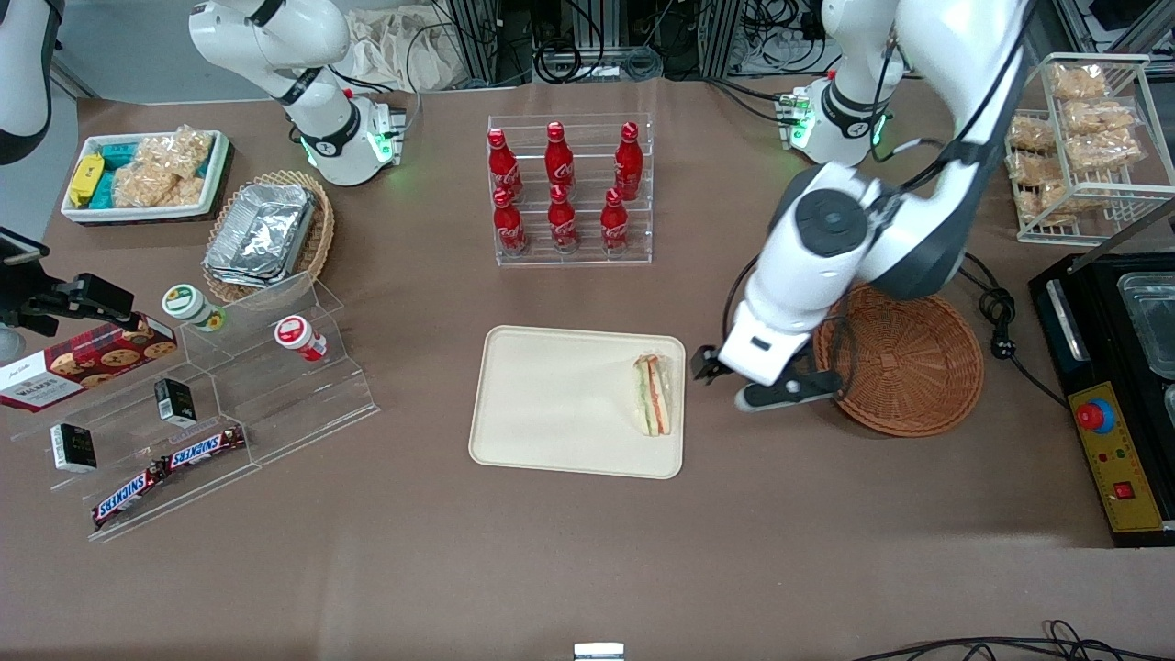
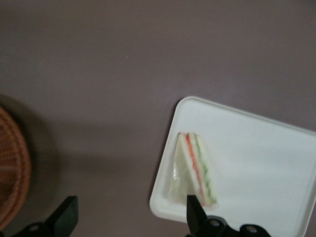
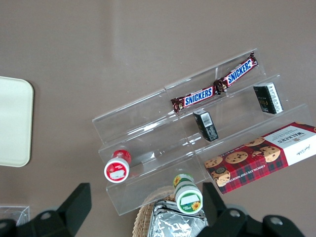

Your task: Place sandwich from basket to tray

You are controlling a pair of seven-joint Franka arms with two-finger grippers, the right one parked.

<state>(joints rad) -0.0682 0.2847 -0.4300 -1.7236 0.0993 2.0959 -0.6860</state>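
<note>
The sandwich (image 1: pixel 654 395) (image 2: pixel 193 170), a wrapped wedge with green and orange-red layers, lies on the cream tray (image 1: pixel 551 404) (image 2: pixel 256 163), close to the tray's edge nearest the basket. The round reddish-brown basket (image 1: pixel 909 367) (image 2: pixel 12 173) holds nothing that I can see. My left gripper (image 1: pixel 725 376) (image 2: pixel 129 205) hangs open above the bare table between tray and basket. Nothing is between its fingers (image 2: pixel 195 212); one of them overlaps the sandwich's tip in the left wrist view.
A clear rack of red cola bottles (image 1: pixel 569 188) stands farther from the front camera than the tray. A black appliance (image 1: pixel 1111 386) and a wire rack of snacks (image 1: pixel 1083 147) sit at the working arm's end. An acrylic stand (image 1: pixel 211 404) with Snickers bars sits toward the parked arm's end.
</note>
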